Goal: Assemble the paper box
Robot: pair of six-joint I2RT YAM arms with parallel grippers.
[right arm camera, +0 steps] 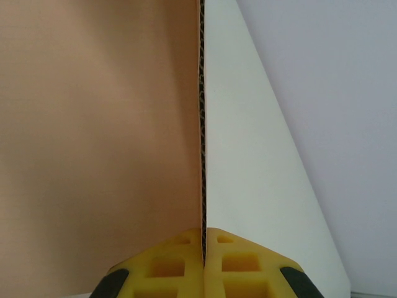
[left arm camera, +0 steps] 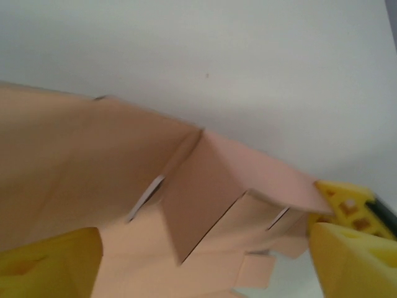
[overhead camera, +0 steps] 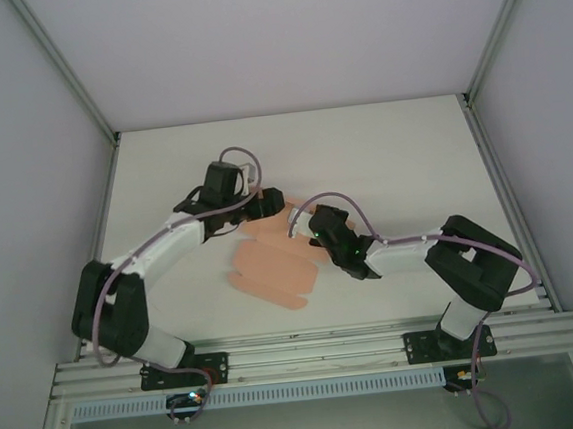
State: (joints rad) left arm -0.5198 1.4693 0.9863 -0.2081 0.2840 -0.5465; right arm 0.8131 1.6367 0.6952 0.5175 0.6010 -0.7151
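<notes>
Big white table (overhead camera: 381, 146) boxed in by pale walls (overhead camera: 17, 118). The salmon-pink die-cut cardboard sheet (overhead camera: 271, 266) isn't a box yet. It lies on the table between both arms, skewed to the table edges, with some flaps creased upward. The right gripper (right arm camera: 203, 239), at the sheet's right side, has its yellow pads (right arm camera: 167, 264) pinched tight on the cardboard, seen edge-on. The left gripper (left arm camera: 198, 273), at the sheet's far side, has its fingers (left arm camera: 347, 254) spread apart with cardboard between them.

Right tool (right arm camera: 203, 241) clamped, left tool (left arm camera: 198, 261) apparently spread
</notes>
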